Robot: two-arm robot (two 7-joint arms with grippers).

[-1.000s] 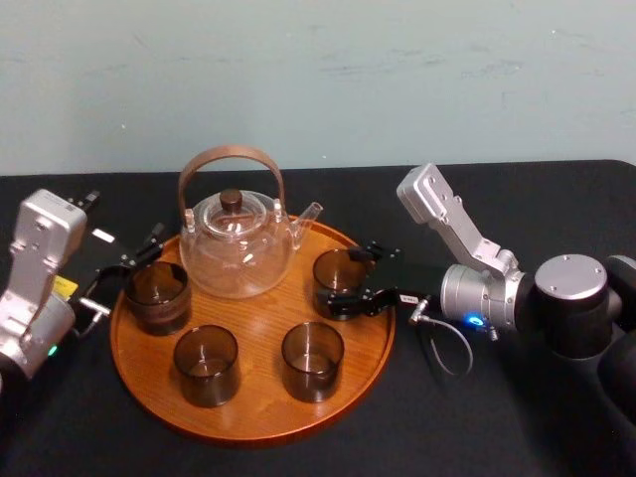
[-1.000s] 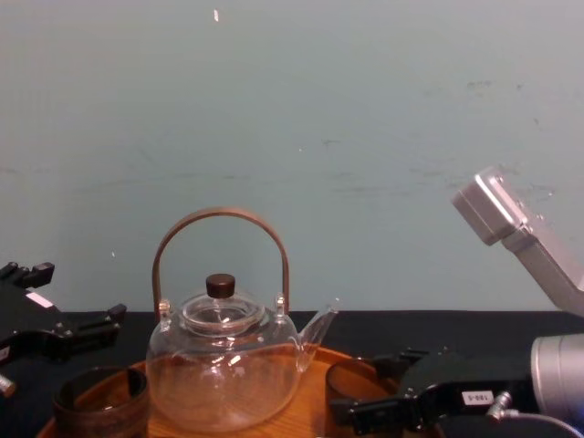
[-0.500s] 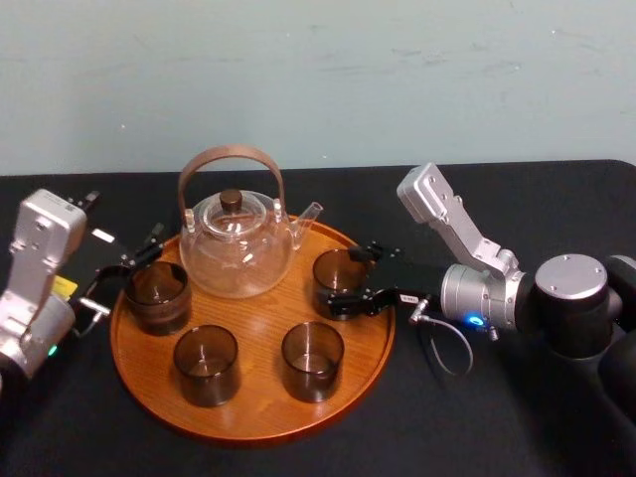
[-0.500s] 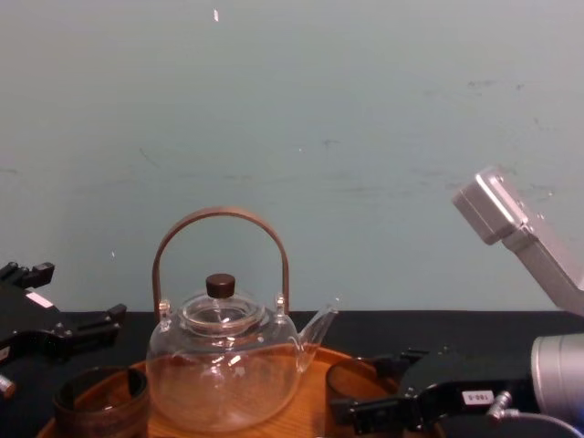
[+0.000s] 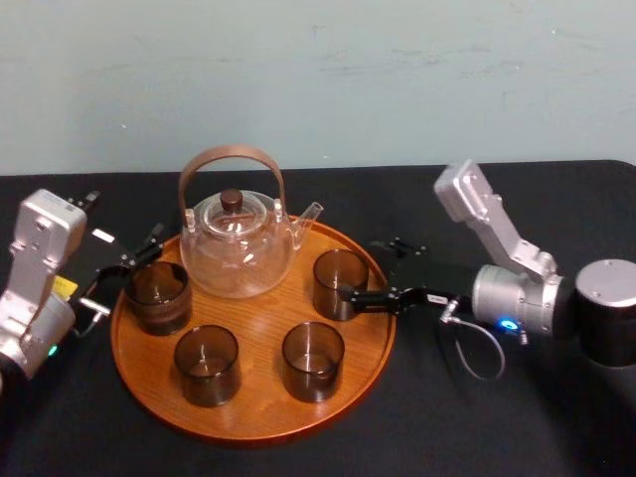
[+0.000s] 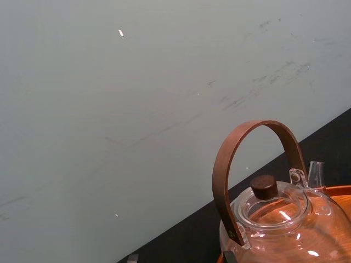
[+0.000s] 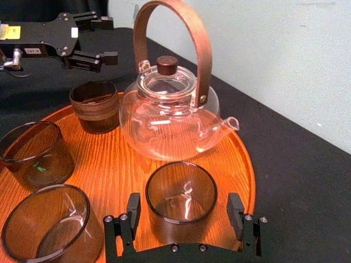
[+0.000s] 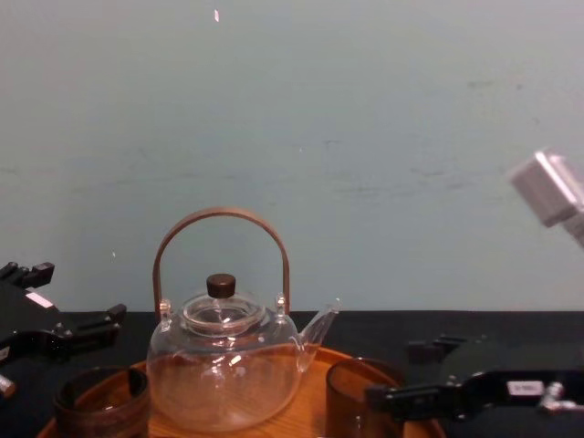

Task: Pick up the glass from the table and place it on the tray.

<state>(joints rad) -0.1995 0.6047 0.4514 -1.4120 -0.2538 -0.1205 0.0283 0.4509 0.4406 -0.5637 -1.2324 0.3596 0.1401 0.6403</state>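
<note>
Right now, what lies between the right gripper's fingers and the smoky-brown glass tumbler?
Nothing: in the right wrist view, the open right gripper has its fingers flanking the glass tumbler, gaps bare.

Tray (image 5: 256, 409): orange-brown wood, visible grain, smooth, slight sheen. Glass (image 5: 340, 283): smoky translucent, glossy. Teapot (image 5: 237, 250): clear shiny glass, brown wood-look handle. Table (image 5: 477, 427): matt black cloth. Cup (image 5: 157, 296): dark, ribbed band.

The right gripper (image 5: 373, 270) slid back to the right, away from the glass (image 5: 339, 282) on the tray (image 5: 248, 417).
</note>
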